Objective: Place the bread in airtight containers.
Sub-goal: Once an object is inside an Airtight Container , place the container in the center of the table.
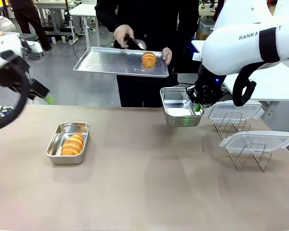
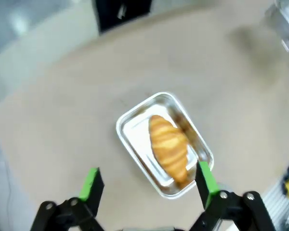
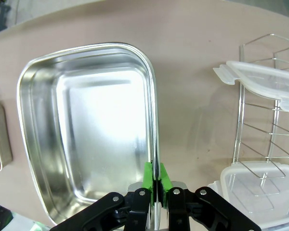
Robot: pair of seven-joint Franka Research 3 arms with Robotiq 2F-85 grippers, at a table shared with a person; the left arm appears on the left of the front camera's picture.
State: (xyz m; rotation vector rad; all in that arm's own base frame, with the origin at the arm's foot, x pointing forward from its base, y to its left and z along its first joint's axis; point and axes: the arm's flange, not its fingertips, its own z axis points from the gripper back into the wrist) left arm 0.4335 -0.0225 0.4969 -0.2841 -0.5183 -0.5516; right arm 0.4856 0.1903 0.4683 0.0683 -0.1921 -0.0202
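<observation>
One croissant (image 1: 73,144) lies in a steel container (image 1: 58,142) on the table's left; the left wrist view shows the same croissant (image 2: 169,147) in its container (image 2: 135,139). My left gripper (image 1: 44,95) (image 2: 149,185) hangs open well above it, holding nothing. My right gripper (image 1: 197,107) (image 3: 155,180) is shut on the rim of an empty container (image 1: 179,107) (image 3: 101,130), held above the table. A second croissant (image 1: 149,58) rests on a perforated tray (image 1: 106,62) that the person holds.
The person's other hand holds tongs (image 1: 135,43) over the tray. Two clear lids (image 1: 235,110) (image 1: 257,141) rest on wire racks (image 1: 250,156) at the right; one lid (image 3: 265,82) lies close beside the held container. Bare table lies in front.
</observation>
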